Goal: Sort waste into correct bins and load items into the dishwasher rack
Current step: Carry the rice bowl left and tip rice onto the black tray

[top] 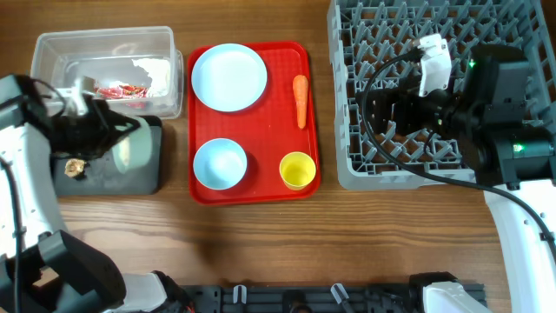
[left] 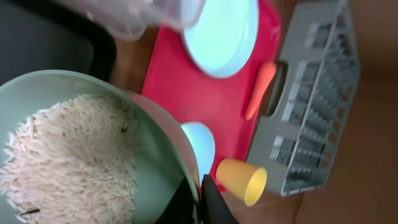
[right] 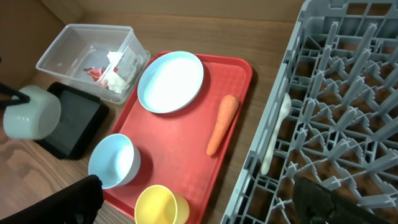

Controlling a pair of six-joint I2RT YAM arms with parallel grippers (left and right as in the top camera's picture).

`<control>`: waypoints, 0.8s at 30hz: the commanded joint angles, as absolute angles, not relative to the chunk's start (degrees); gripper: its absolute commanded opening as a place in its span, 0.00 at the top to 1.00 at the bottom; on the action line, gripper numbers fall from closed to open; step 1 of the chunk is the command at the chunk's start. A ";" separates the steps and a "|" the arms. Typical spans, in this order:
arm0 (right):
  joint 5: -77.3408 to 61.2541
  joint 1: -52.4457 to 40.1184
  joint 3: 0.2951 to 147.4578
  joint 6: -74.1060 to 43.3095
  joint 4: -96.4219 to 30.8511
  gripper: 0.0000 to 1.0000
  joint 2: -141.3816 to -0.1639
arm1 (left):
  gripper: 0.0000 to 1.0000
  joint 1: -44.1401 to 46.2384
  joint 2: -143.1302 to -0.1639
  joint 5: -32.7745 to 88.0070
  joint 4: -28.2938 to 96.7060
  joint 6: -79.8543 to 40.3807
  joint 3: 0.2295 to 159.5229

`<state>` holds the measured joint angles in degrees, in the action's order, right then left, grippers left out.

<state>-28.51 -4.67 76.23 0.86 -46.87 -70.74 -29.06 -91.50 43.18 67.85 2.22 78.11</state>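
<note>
Now left gripper (left: 198, 194) clamps rim of mint bowl (left: 152, 146)

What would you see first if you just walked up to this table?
The bright red tray in the middle, with an orange carrot and a yellow cup on it. Then the left tool, holding a mint bowl of white rice over the black tray.

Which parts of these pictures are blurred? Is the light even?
Overhead view: sharp except the blurred left gripper, evenly lit. Left wrist view: the clear rectangular plastic tub at the top is blurred; white rice grains in the round mint bowl slightly soft. Right wrist view: the right tool shows dark, blurred fingers at the bottom corners.
</note>
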 commanded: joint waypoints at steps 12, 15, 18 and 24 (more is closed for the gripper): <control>-30.04 -4.49 77.14 -0.21 -47.13 0.00 -71.05 | 0.96 -34.15 -102.19 52.77 67.94 10.35 77.76; -30.04 -4.47 77.14 -0.21 -46.94 0.00 -71.05 | 0.96 -35.73 -102.21 53.63 68.45 10.31 77.76; -30.06 -4.49 77.14 -0.21 -46.83 0.00 -71.05 | 0.96 -37.74 -102.45 52.18 68.53 8.01 77.76; -30.04 -4.47 77.14 -0.19 -46.76 0.00 -71.05 | 0.96 -42.85 -104.75 52.75 67.68 3.99 77.76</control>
<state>-28.53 -4.67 76.23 0.23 -47.11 -70.74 -40.25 -102.85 50.89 67.90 6.37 77.93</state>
